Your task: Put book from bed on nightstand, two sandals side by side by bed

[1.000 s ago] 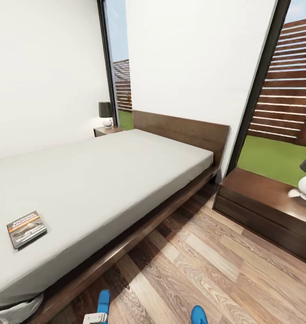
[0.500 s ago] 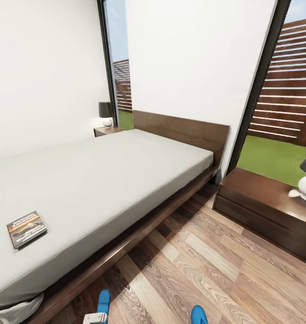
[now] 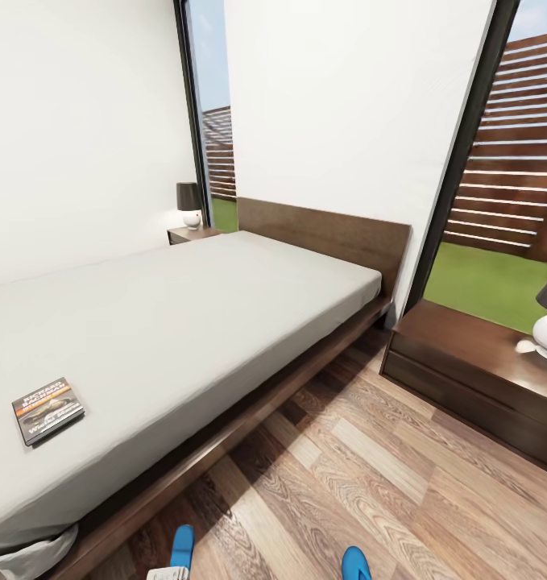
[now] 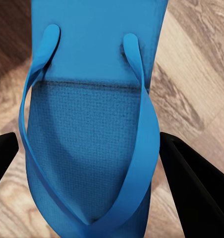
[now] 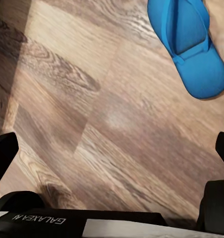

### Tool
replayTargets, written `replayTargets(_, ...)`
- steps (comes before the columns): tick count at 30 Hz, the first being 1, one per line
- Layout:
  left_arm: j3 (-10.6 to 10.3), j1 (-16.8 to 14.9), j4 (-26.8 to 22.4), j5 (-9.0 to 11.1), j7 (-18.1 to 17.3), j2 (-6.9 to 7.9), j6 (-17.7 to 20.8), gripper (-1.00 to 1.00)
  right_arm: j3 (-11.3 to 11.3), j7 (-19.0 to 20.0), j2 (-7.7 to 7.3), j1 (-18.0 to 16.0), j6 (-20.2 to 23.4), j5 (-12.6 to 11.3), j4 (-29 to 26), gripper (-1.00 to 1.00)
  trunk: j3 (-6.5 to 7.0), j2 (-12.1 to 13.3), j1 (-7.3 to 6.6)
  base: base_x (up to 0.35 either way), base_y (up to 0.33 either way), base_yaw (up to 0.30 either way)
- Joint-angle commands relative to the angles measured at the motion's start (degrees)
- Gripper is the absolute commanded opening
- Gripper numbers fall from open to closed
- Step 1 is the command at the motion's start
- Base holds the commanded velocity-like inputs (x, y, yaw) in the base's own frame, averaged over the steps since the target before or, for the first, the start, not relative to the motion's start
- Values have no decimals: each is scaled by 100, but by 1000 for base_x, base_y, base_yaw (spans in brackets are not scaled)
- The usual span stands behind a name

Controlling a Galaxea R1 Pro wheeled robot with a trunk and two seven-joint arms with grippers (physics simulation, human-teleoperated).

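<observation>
A: While the book (image 3: 47, 410) lies on the bed (image 3: 192, 322), we count nothing done.
B: Sandals (image 3: 181, 546) apart on the floor; our left gripper (image 4: 112, 163) grips one, jaws closed on its sides; right gripper (image 5: 112, 148) open, empty.

Plain white walls (image 3: 80, 121), wood-plank floor (image 3: 370, 491), tall dark-framed windows (image 3: 499, 153) looking out on grass and a slatted fence. Small lamp (image 3: 188, 204) in the far corner.

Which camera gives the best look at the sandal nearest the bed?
The left wrist view: the sandal shows close up, straps and sole plain, between the left gripper fingers. The head view shows just its tip.
</observation>
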Motion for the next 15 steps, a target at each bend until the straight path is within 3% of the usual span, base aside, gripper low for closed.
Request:
replayTargets(1, 36, -4, 5, -21, -24, 0, -16, -100, -59, -5, 3, -2, 24, -3, 32, 100, -5, -2, -1, 0, 0, 0)
replayTargets(15, 43, -4, -89, -19, -20, 0, -16, -100, -510, -455, -9, -1, -425, 450, 154, 100, -5, -2, -1, 0, 0, 0)
